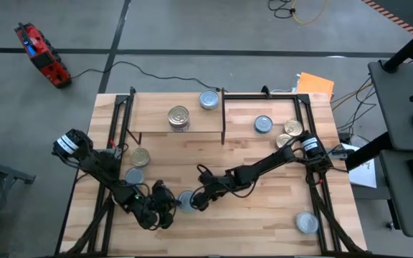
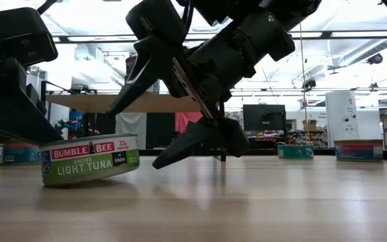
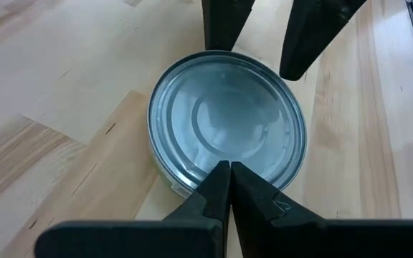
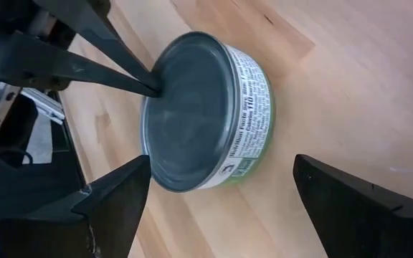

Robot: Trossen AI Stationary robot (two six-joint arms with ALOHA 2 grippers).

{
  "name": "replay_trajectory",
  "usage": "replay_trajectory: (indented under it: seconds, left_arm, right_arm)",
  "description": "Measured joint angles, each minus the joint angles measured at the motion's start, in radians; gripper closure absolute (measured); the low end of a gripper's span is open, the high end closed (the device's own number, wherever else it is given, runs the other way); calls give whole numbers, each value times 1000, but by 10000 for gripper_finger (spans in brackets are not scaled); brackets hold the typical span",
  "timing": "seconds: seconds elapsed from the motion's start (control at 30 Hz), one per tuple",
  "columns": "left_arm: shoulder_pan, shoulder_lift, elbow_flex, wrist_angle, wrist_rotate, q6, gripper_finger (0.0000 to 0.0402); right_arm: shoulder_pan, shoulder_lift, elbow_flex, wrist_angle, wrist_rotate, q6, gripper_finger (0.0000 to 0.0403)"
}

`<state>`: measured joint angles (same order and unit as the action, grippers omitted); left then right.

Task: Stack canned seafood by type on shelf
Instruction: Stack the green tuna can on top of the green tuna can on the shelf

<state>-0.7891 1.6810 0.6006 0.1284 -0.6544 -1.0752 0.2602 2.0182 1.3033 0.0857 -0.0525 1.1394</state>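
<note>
Canned seafood is spread over the wooden tabletop (image 1: 264, 215), and the shelf (image 1: 178, 129) at the far side serves here as the landmark. On the shelf board a golden-lidded tin (image 1: 179, 117) stands near the middle, and a silver-lidded tin (image 1: 209, 99) sits at its far right end. Beyond the right end of the shelf, on the table, lie one silver tin (image 1: 263, 125) and a few golden tins (image 1: 291, 130) close together. In front of the left end of the shelf are one golden tin (image 1: 140, 156) and one silver tin (image 1: 134, 175), and one more silver tin (image 1: 307, 223) lies well apart, near the front right corner.

The tuna tin (image 2: 89, 158) now in work stands on the table well in front of the shelf, tilted, with one side raised. The right gripper (image 4: 221, 190) has its fingers spread wide on both sides of this tin, and they do not touch it yet. The left gripper (image 3: 229, 188) has its fingers pressed together, with the tips resting at the edge of the silver lid, from the opposite side.

I think the risk is a collision: both grippers are crowded around one small tin. If the right fingers close while the left tips press on the lid, the tin may tilt further or slide away, or the fingers may strike each other. A grip too high on the low wall could also let the tin slip during the lift to the shelf.
</note>
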Motion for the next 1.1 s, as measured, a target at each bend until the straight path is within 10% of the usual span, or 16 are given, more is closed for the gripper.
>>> replay_trajectory:
  seconds: [1.1]
  left_arm:
    - [-9,1,-2,-1,-26,-12,401]
  right_arm:
    - [-4,92,1,226,-86,72,65]
